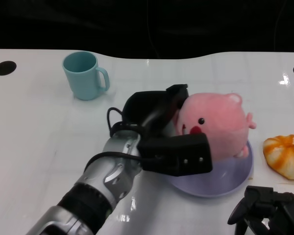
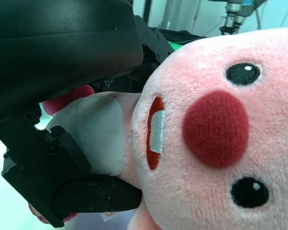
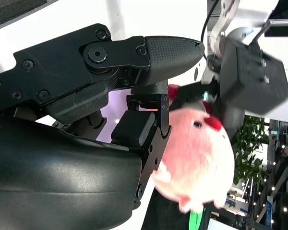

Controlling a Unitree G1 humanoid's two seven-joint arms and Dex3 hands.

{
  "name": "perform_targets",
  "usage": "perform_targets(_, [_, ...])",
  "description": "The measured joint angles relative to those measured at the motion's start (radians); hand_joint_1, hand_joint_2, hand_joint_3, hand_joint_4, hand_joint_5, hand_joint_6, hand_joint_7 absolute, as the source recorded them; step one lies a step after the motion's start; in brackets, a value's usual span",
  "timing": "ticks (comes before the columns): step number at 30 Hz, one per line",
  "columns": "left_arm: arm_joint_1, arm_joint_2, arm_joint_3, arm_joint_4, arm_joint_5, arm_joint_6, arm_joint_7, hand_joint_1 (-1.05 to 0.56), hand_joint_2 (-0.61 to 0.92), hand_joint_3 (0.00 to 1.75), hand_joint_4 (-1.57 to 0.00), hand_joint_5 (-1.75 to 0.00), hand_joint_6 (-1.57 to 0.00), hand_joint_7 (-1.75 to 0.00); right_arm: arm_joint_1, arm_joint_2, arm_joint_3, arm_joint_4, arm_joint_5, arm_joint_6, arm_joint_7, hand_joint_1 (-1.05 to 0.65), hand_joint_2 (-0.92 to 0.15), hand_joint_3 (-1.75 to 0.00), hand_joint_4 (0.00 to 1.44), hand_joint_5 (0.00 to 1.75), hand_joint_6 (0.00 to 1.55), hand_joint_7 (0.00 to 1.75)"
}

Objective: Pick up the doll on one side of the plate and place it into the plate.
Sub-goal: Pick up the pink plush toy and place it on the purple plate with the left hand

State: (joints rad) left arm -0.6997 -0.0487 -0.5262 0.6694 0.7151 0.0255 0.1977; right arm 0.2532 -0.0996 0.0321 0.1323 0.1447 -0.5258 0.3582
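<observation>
A pink plush doll [image 1: 218,125] with a red nose sits over the lavender plate [image 1: 230,182], its underside on or just above the plate's surface. My left hand [image 1: 159,122] grips it from its left side, with fingers behind its head and the thumb in front of its body. The left wrist view fills with the doll's face [image 2: 216,129], and black fingers [image 2: 86,194] press against its pale belly. My right hand [image 1: 269,208] lies at the lower right near the table edge, holding nothing, apart from the plate. The right wrist view shows the doll [image 3: 197,163] beyond its closed fingers [image 3: 153,50].
A teal mug [image 1: 85,75] stands at the back left of the white table [image 1: 39,127]. An orange and white striped object [image 1: 286,154] lies just right of the plate. A dark hole [image 1: 5,67] marks the far left corner.
</observation>
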Motion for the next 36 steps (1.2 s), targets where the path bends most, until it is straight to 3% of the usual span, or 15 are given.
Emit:
perform_targets(4, [-0.03,-0.034,-0.008,0.047,-0.007,-0.001,0.0,-0.23,0.55,0.96,-0.91,-1.75,-0.65,-1.75,0.0,0.0,0.001,0.0,0.0,-0.001,0.0,-0.95,-0.92,-0.39,0.95,1.41,0.95,1.09])
perform_targets(11, [-0.045,-0.059,-0.025,0.112,-0.009,0.011,0.0,-0.21,0.62,0.78,-0.86,-1.75,-0.6,-1.75,0.0,0.0,0.004,0.0,0.0,-0.003,0.0,-0.94,-0.92,-0.39,0.94,1.41,0.95,1.09])
perform_targets(12, [-0.048,-0.06,-0.026,0.115,-0.009,0.012,0.0,-0.21,0.63,0.75,-0.86,-1.75,-0.61,-1.65,0.0,0.0,0.004,0.0,0.0,-0.003,0.0,-0.94,-0.92,-0.39,0.94,1.41,0.95,1.08])
perform_targets(15, [-0.06,-0.067,-0.027,0.119,-0.011,0.029,-0.014,-0.26,0.8,0.26,-0.78,-1.75,-0.88,-0.7,0.001,0.0,0.004,-0.001,0.0,-0.003,-0.001,-0.95,-0.92,-0.39,0.94,1.41,0.95,1.09])
perform_targets(17, [-0.066,-0.069,-0.027,0.113,-0.014,0.043,-0.05,-0.26,0.85,0.12,-0.68,-1.72,-0.91,-0.36,0.002,0.0,0.005,-0.004,-0.001,-0.003,-0.003,-0.95,-0.92,-0.39,0.94,1.41,0.95,1.09])
perform_targets(18, [-0.067,-0.068,-0.029,0.107,-0.016,0.046,-0.066,-0.26,0.86,0.1,-0.65,-1.7,-0.91,-0.29,0.003,0.0,0.005,-0.004,-0.002,-0.003,-0.004,-0.95,-0.92,-0.39,0.94,1.41,0.95,1.09])
perform_targets(20, [-0.068,-0.059,-0.041,0.088,-0.013,0.048,-0.11,-0.42,0.9,0.07,-0.48,-0.97,-0.73,-0.09,0.003,0.0,0.005,-0.004,-0.002,-0.003,-0.004,-0.94,-0.92,-0.39,0.94,1.41,0.95,1.09])
perform_targets(21, [-0.068,-0.05,-0.052,0.073,-0.009,0.05,-0.135,-0.46,0.91,0.07,-0.46,-0.77,-0.69,-0.05,0.003,0.0,0.005,-0.004,-0.002,-0.003,-0.003,-0.94,-0.92,-0.39,0.94,1.41,0.95,1.09])
perform_targets(22, [-0.068,-0.038,-0.061,0.056,-0.003,0.056,-0.163,-0.66,0.92,0.17,-0.27,-0.53,-0.5,-0.02,0.003,0.0,0.005,-0.004,-0.001,-0.003,-0.003,-0.94,-0.92,-0.39,0.94,1.41,0.94,1.09])
perform_targets(24, [-0.069,-0.016,-0.083,0.02,0.018,0.067,-0.22,-0.76,0.92,0.22,-0.17,-0.4,-0.39,-0.01,0.003,0.0,0.005,-0.004,0.0,-0.004,0.0,-0.93,-0.92,-0.39,0.94,1.4,0.94,1.09])
perform_targets(25, [-0.07,-0.006,-0.092,0.001,0.027,0.075,-0.245,-0.9,0.92,0.31,-0.07,-0.19,-0.22,-0.01,0.003,0.0,0.005,-0.004,0.001,-0.005,0.001,-0.93,-0.92,-0.39,0.93,1.4,0.94,1.09])
perform_targets(28, [-0.071,0.031,-0.116,-0.069,0.06,0.093,-0.311,-1.03,0.92,0.4,-0.01,-0.02,-0.07,0.0,0.002,0.0,0.005,-0.004,0.001,-0.008,0.001,-0.94,-0.92,-0.39,0.94,1.4,0.94,1.09])
perform_targets(36, [-0.069,0.071,-0.131,-0.172,0.08,0.12,-0.382,-1.05,0.92,0.44,0.0,0.0,0.0,0.0,0.002,0.0,0.005,-0.004,0.0,-0.009,0.0,-0.94,-0.92,-0.39,0.94,1.41,0.94,1.09])
